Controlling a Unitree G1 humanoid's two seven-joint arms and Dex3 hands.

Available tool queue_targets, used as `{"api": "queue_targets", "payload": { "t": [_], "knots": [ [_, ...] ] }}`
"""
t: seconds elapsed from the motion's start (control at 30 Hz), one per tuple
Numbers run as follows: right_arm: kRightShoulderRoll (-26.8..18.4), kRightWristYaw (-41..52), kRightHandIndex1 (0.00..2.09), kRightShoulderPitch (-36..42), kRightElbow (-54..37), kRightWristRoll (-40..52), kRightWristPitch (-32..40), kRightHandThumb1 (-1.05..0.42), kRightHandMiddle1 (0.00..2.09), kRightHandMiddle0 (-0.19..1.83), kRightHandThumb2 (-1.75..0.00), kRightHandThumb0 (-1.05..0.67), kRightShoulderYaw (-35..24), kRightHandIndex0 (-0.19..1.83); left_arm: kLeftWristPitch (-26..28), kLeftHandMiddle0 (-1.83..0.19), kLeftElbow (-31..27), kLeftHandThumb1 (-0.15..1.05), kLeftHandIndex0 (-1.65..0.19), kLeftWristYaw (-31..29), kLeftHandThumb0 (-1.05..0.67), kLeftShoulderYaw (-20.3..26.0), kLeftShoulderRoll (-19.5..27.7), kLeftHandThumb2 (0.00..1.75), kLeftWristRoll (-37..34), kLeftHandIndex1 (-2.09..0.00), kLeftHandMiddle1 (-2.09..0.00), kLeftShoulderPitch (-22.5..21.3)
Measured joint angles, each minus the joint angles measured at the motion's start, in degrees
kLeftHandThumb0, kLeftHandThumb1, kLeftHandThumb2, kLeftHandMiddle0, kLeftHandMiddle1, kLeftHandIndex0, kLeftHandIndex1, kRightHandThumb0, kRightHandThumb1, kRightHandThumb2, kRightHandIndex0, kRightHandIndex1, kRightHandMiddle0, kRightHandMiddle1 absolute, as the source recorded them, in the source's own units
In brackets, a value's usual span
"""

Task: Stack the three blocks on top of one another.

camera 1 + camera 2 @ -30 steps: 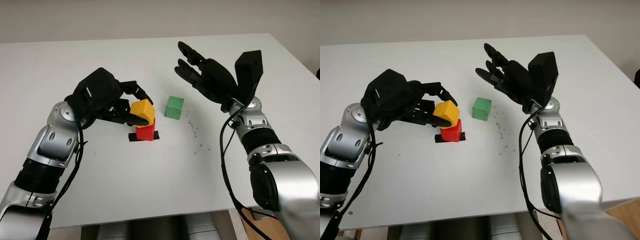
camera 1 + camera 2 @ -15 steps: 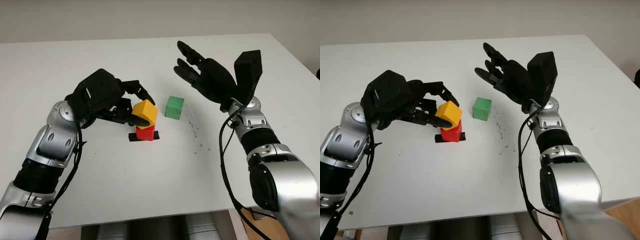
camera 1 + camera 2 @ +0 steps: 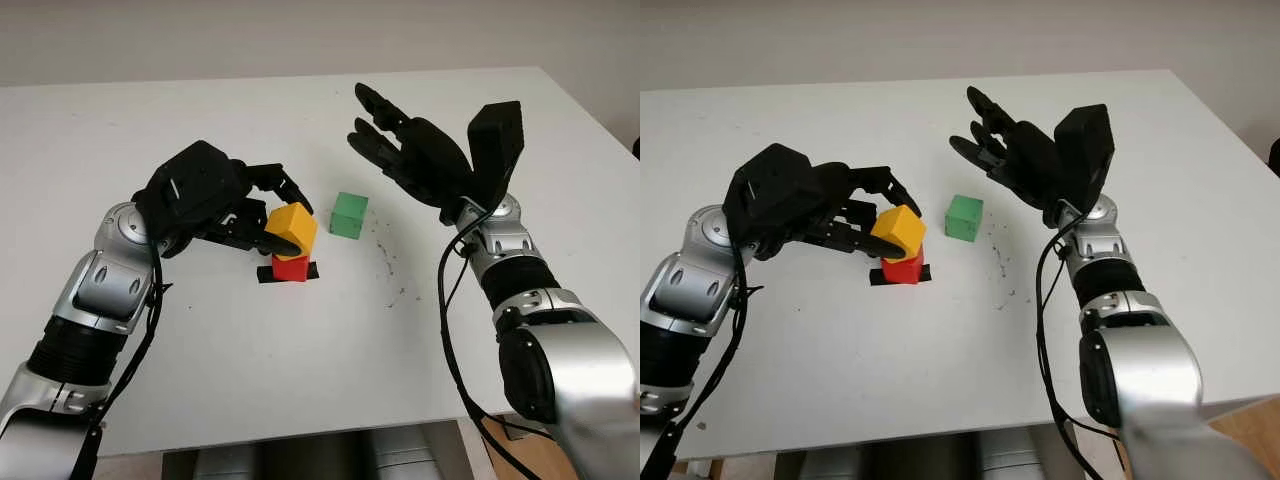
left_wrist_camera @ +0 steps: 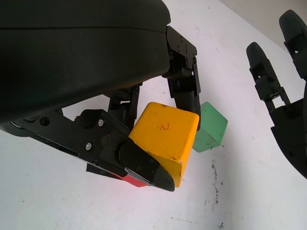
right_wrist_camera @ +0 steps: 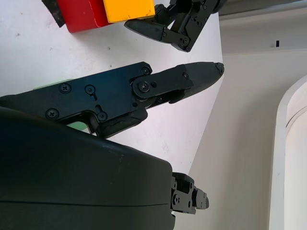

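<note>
My left hand (image 3: 270,215) is shut on a yellow block (image 3: 291,228) and holds it tilted, just above and touching the top of a red block (image 3: 291,267). The red block stands on a black tape mark (image 3: 288,272) in the middle of the white table (image 3: 300,340). In the left wrist view the yellow block (image 4: 165,136) sits between the fingers, with the red block (image 4: 129,179) mostly hidden beneath it. A green block (image 3: 349,215) lies on the table just right of the stack. My right hand (image 3: 390,140) hovers open above and to the right of the green block.
Small dark scuff marks (image 3: 388,262) dot the table right of the green block. The table's front edge (image 3: 300,435) runs close to the bottom of the head views, and its right edge (image 3: 590,110) slants away at the far right.
The left hand has nudged the yellow block slightly right over the red block. The right hand has stayed nearly still.
</note>
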Motion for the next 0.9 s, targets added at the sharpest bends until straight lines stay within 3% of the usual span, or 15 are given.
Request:
{"api": "queue_targets", "payload": {
  "t": [0.53,0.9],
  "knots": [
    [0.05,-0.16,0.05,0.03,-0.03,0.0,0.11,-1.05,0.06,-0.04,-0.12,-0.69,0.01,-0.1,1.48,-0.48,-0.62,0.97,-0.33,0.54,-0.28,-0.85,1.18,0.06,5.02,-1.57,-1.62,-0.05],
    [0.16,-0.15,0.06,0.75,-1.03,0.16,0.32,-1.05,0.06,-0.03,-0.13,-0.68,-0.04,-0.1,-0.17,-0.5,-0.76,0.98,-0.33,0.55,-0.28,-0.84,1.14,0.05,4.86,-1.6,-1.65,-0.05]
  ]
}}
